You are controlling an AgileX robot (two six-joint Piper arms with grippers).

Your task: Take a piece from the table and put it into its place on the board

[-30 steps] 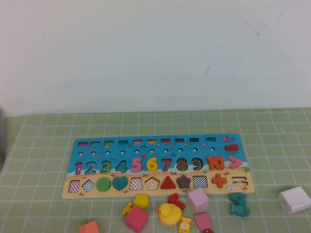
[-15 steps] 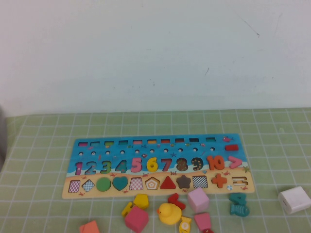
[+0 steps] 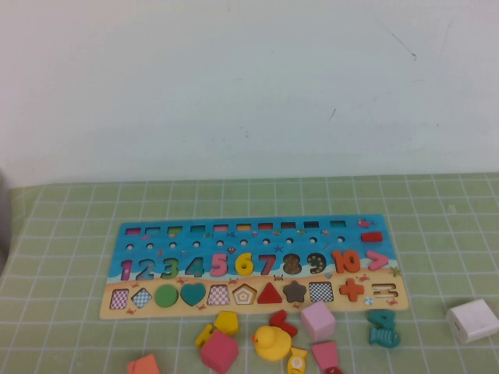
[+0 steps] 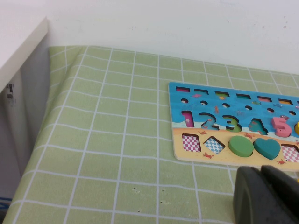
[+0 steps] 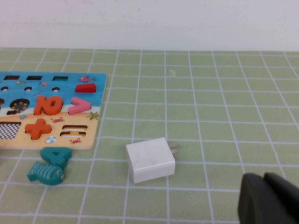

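The board [image 3: 148,305], blue above and tan below, lies in the middle of the green gridded table [image 3: 437,202]. The yellow numeral "6" [image 3: 244,264] sits in its slot on the board between the pink 5 and the 7. Neither gripper shows in the high view. In the left wrist view my left gripper [image 4: 260,176] is shut and empty, hovering above the mat just in front of the board's left end [image 4: 205,156]. In the right wrist view my right gripper [image 5: 264,181] is shut and empty above the mat, to the right of the board [image 5: 96,100].
Loose pieces lie in front of the board: a yellow duck [image 3: 270,342], a yellow block [image 3: 226,322], pink blocks [image 3: 318,320], a red piece [image 3: 282,321] and a teal fish [image 3: 383,335]. A white charger [image 3: 472,320] lies at the right. A white shelf [image 4: 18,46] stands at the table's left edge.
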